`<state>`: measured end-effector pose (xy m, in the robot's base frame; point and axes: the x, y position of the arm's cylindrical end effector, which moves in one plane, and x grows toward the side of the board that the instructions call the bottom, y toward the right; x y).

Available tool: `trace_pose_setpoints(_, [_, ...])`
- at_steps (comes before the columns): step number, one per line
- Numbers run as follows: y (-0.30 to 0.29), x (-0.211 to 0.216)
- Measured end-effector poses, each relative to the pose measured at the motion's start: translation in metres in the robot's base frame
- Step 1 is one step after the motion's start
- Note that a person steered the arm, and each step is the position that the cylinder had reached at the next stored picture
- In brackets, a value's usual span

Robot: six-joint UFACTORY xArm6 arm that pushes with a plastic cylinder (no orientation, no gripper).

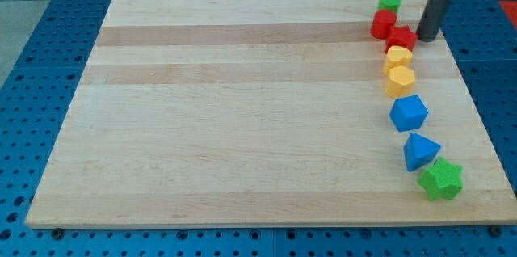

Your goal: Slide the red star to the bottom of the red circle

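Note:
The red star [401,39] lies near the view's top right of the wooden board [242,111]. The red circle [383,24] sits just up and left of it, touching or nearly touching. My tip [426,39] is down on the board just right of the red star, very close to its right edge; I cannot tell if it touches. The dark rod rises from there toward the view's top right.
A green circle [390,1] sits above the red circle. Below the red star runs a column: a yellow block [398,56], a yellow hexagon [400,81], a blue block [409,113], a blue triangle [420,151] and a green star [441,179]. The board's right edge is close.

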<state>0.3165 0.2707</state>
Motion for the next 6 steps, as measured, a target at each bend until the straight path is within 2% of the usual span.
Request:
trace_pose_setpoints(1, [0.004,0.011])
trace_pose_setpoints(3, [-0.045,0.011])
trace_pose_setpoints(4, [-0.042,0.010])
trace_pose_setpoints(5, [0.029,-0.032])
trace_pose_setpoints(6, [0.057,-0.088])
